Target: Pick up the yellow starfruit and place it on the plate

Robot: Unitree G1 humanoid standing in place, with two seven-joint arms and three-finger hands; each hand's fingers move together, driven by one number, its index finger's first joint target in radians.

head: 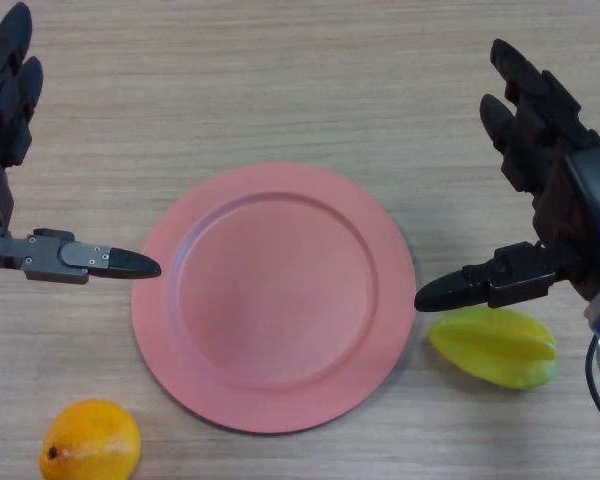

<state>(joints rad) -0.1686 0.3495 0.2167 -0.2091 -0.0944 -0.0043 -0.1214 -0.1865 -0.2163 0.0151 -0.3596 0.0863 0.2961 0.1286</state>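
Starfruit beside plate, under spread right hand; lemon opposite.

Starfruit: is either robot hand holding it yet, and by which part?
Nothing is held. The starfruit lies on the table right of the plate; the right robot hand is open above it, the left robot hand open too.

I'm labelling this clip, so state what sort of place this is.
Probably a lab tabletop set up for a pick-and-place trial: a bare wooden table holding only a pink plate, a starfruit and an orange fruit.
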